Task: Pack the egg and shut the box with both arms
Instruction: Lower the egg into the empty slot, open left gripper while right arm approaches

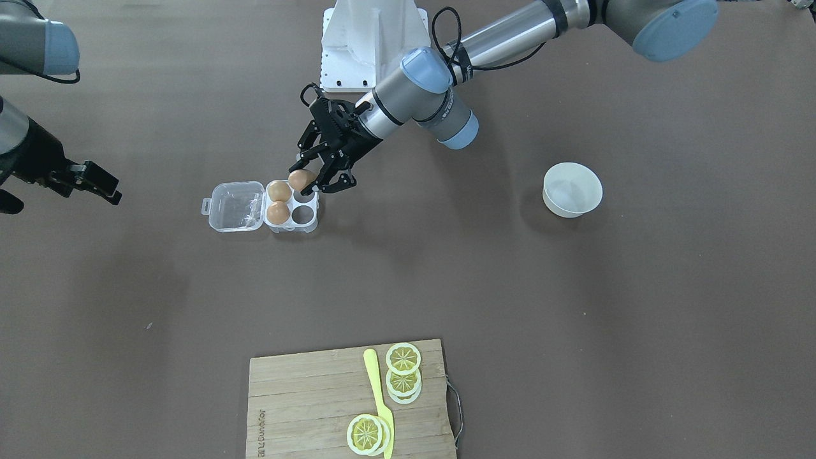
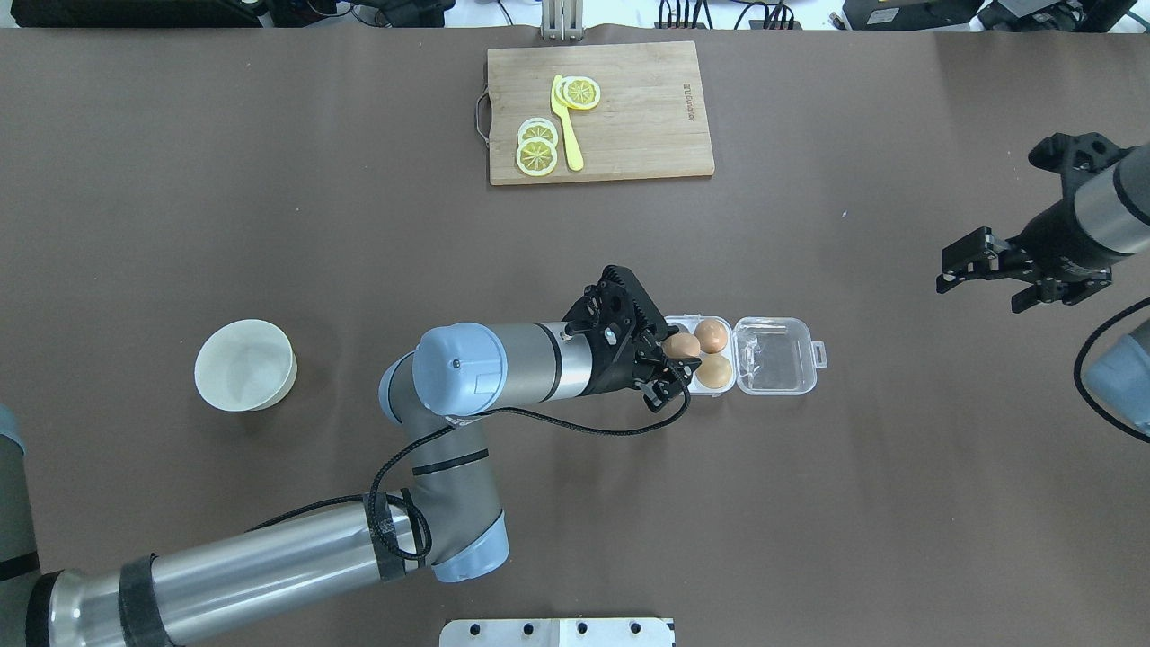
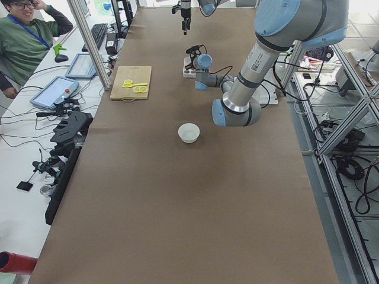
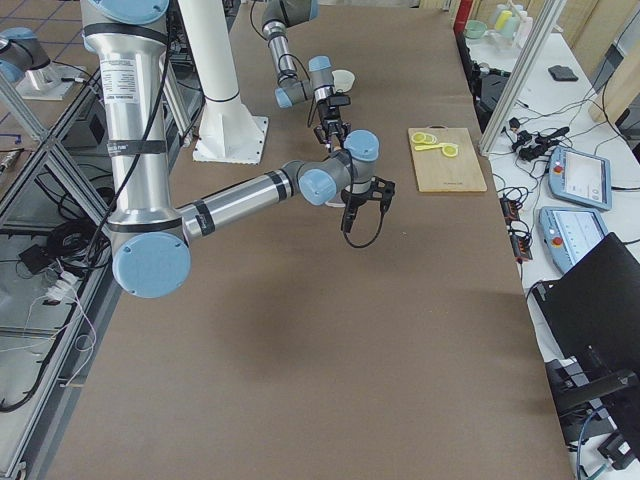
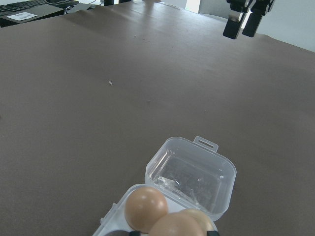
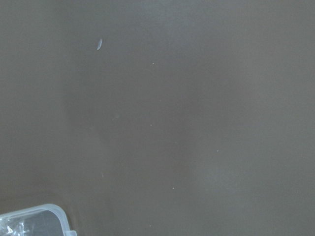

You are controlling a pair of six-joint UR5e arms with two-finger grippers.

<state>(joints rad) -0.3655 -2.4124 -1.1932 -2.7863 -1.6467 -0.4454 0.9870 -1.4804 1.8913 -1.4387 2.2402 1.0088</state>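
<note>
The clear box lies open on the table, its lid (image 1: 237, 205) flat beside the four cups. Two light-brown eggs (image 1: 278, 190) (image 1: 277, 212) sit in the cups next to the lid. My left gripper (image 1: 307, 182) is shut on a third egg (image 1: 298, 179) and holds it just over an empty cup on the side away from the lid. The overhead view shows the same gripper (image 2: 683, 356), the held egg (image 2: 680, 344) and the lid (image 2: 774, 355). My right gripper (image 2: 984, 271) is open and empty, well off to the lid's side.
A white bowl (image 2: 245, 366) stands on the left arm's side. A wooden cutting board (image 2: 647, 117) with lemon slices (image 2: 537, 155) and a yellow knife (image 2: 566, 135) lies at the far edge. The white pedestal (image 1: 373, 38) stands behind the box.
</note>
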